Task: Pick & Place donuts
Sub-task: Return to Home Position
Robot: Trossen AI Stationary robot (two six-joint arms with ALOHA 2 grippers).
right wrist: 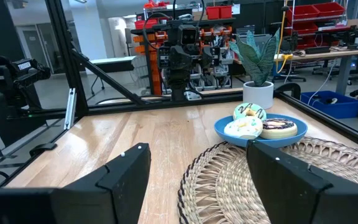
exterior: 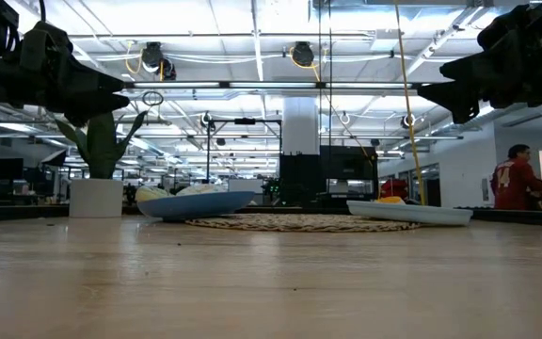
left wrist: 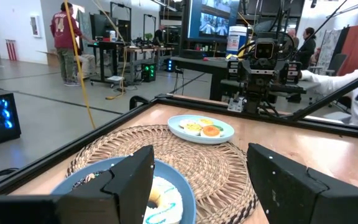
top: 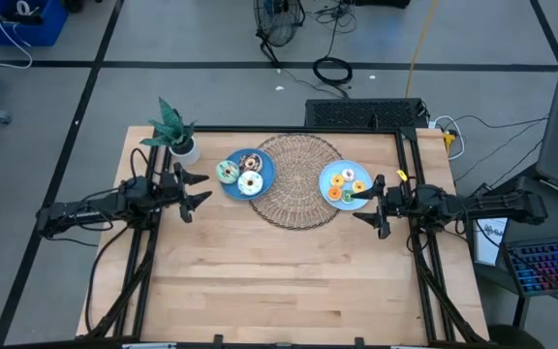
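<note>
Three larger donuts, green (top: 227, 172), chocolate (top: 251, 162) and white (top: 250, 184), lie on the left blue plate (top: 264, 171). Several tiny orange, yellow and green donuts (top: 343, 184) lie on the right blue plate (top: 326, 174). Both plates sit at the edges of the round wicker mat (top: 296, 181). My left gripper (top: 201, 189) hovers open, level, above the table just left of the left plate. My right gripper (top: 361, 204) hovers open, level, beside the right plate's near right rim. Neither touches anything.
A potted plant (top: 176, 136) in a white pot stands at the far left, close behind my left gripper. Black frame rails (top: 410, 155) run along the table's sides. The near half of the wooden table (top: 289, 281) is bare. People stand in the room beyond.
</note>
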